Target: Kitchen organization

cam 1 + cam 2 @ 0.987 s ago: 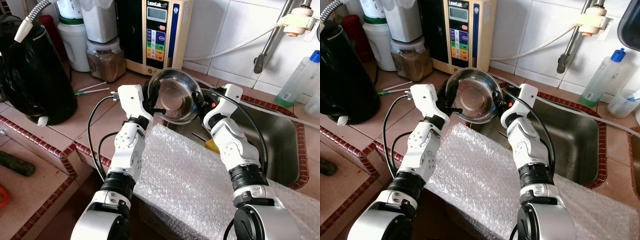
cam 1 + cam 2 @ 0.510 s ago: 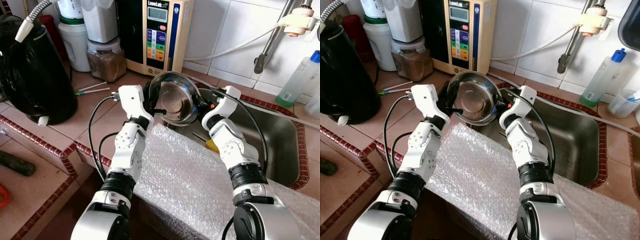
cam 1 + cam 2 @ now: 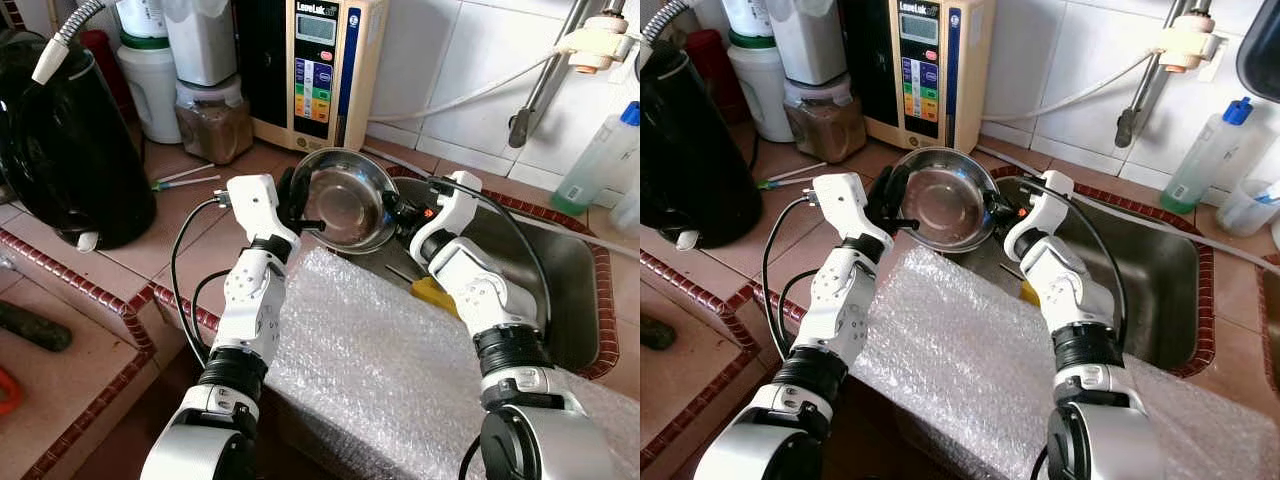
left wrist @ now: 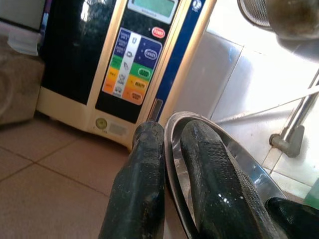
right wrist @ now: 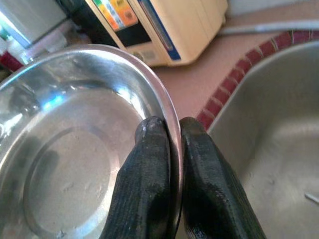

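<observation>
A round steel bowl (image 3: 345,198) hangs tilted above the counter's edge, at the left rim of the sink (image 3: 560,290). My left gripper (image 3: 296,205) is shut on its left rim, the fingers (image 4: 144,189) pinching the thin edge. My right gripper (image 3: 402,212) is shut on the opposite rim, one finger (image 5: 147,174) inside the bowl (image 5: 75,149) and one outside. The bowl's inside looks shiny, with faint spots on the bottom.
Bubble wrap (image 3: 400,360) lies over the counter front below my arms. A cream water machine (image 3: 310,70), jars (image 3: 210,110) and a black kettle (image 3: 60,150) stand at the back left. A tap hose (image 3: 470,95) and a bottle (image 3: 600,155) are by the sink. A yellow object (image 3: 432,291) lies in it.
Both grippers have carried the bowl slightly left and lower, and its tilt has changed a little. The grip on both rims is unchanged.
</observation>
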Controlling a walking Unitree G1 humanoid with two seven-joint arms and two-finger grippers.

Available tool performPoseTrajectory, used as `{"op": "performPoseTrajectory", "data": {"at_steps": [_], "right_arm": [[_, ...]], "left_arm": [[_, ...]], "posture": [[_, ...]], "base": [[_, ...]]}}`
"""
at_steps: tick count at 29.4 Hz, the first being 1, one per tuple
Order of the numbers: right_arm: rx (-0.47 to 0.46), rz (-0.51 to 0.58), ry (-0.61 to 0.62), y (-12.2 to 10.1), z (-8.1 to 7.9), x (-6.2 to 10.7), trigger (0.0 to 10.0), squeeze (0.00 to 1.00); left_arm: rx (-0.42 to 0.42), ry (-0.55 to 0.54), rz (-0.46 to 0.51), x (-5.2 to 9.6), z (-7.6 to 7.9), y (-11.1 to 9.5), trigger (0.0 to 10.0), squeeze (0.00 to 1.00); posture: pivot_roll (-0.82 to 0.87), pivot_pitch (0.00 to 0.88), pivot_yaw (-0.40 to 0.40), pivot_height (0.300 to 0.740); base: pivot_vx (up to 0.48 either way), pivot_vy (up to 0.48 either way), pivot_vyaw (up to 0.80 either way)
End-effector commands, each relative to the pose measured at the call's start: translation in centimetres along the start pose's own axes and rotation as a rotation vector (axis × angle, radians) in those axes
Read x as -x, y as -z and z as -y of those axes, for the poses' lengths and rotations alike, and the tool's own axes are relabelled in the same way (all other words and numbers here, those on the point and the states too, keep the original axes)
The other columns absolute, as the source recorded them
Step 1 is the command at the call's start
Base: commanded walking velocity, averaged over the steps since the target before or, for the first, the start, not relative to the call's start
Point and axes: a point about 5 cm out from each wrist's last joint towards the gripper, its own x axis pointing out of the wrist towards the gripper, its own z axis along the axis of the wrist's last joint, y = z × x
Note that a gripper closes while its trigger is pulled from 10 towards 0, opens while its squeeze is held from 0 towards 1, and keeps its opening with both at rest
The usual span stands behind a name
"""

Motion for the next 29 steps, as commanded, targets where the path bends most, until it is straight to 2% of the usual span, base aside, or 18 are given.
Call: {"op": "performPoseTrajectory", "data": {"at_steps": [1, 6, 7, 8, 9, 10, 17, 18, 19, 20, 21, 22, 23, 29], "right_arm": [[0.027, -0.138, 0.016, 2.6, 0.8, 0.5, 0.0, 0.00], [0.024, -0.175, -0.071, 3.0, 0.0, 0.6, 0.0, 0.00], [0.040, -0.188, -0.090, 3.1, 0.0, 0.7, 2.5, 0.00], [0.047, -0.193, -0.094, 3.1, 0.0, 0.8, 7.7, 0.00], [0.057, -0.197, -0.097, 3.2, 0.0, 0.8, 7.7, 0.00], [0.063, -0.201, -0.095, 3.2, 0.0, 0.8, 10.0, 1.00], [0.071, -0.220, -0.092, 3.9, -0.2, 0.9, 10.0, 1.00], [0.074, -0.229, -0.094, 4.0, -0.2, 1.0, 10.0, 0.35], [0.077, -0.233, -0.097, 4.2, -0.2, 1.0, 10.0, 0.00], [0.071, -0.236, -0.090, 4.3, -0.1, 1.0, 4.6, 0.00], [0.064, -0.234, -0.080, 4.3, 0.0, 1.0, 3.0, 0.00], [0.064, -0.234, -0.080, 4.3, 0.0, 1.0, 3.0, 0.00], [0.063, -0.234, -0.083, 4.3, 0.0, 1.0, 0.0, 0.00], [0.055, -0.235, -0.101, 4.4, -0.3, 0.9, 0.0, 0.00]], "left_arm": [[0.029, 0.044, 0.079, -0.8, 1.2, -1.6, 0.0, 0.00], [0.038, 0.058, 0.077, -0.7, 1.4, -1.5, 0.0, 0.00], [0.043, 0.065, 0.076, -0.7, 1.5, -1.5, 0.0, 0.00], [0.045, 0.068, 0.076, -0.7, 1.5, -1.5, 0.0, 0.00], [0.046, 0.069, 0.076, -0.7, 1.6, -1.5, 0.0, 0.00], [0.046, 0.070, 0.076, -0.7, 1.6, -1.5, 0.0, 0.00], [0.050, 0.074, 0.076, -0.7, 1.7, -1.5, 0.0, 0.00], [0.051, 0.075, 0.076, -0.7, 1.7, -1.5, 0.0, 0.00], [0.052, 0.075, 0.077, -0.7, 1.7, -1.5, 0.0, 0.00], [0.054, 0.075, 0.079, -0.7, 1.6, -1.6, 0.0, 0.00], [0.055, 0.074, 0.081, -0.7, 1.6, -1.6, 0.0, 0.00], [0.055, 0.074, 0.081, -0.7, 1.6, -1.6, 0.0, 0.00], [0.054, 0.074, 0.082, -0.7, 1.6, -1.6, 0.0, 0.00], [0.056, 0.075, 0.082, -0.7, 1.6, -1.7, 0.0, 0.00]], "posture": [[0.05, 0.000, -0.029, 0.740], [0.05, 0.000, -0.028, 0.740], [0.05, 0.000, -0.028, 0.740], [0.05, 0.000, -0.028, 0.740], [0.05, 0.000, -0.028, 0.740], [0.05, 0.000, -0.028, 0.740], [0.05, 0.000, -0.030, 0.740], [0.05, 0.000, -0.030, 0.740], [0.05, 0.000, -0.031, 0.740], [0.05, 0.000, -0.031, 0.740], [0.05, 0.000, -0.031, 0.740], [0.05, 0.000, -0.031, 0.740], [0.05, 0.000, -0.031, 0.740], [0.05, 0.000, -0.031, 0.740]], "base": [[0.000, 0.000, 0.00], [0.000, 0.000, 0.00], [0.000, 0.000, 0.00], [0.000, 0.000, 0.00], [0.000, 0.000, 0.00], [0.000, 0.000, 0.00], [0.000, 0.000, 0.00], [0.000, 0.000, 0.00], [0.000, 0.000, 0.00], [0.000, 0.000, 0.00], [0.000, 0.000, 0.00], [0.000, 0.000, 0.00], [0.000, 0.000, 0.00], [0.000, 0.000, 0.00]]}}
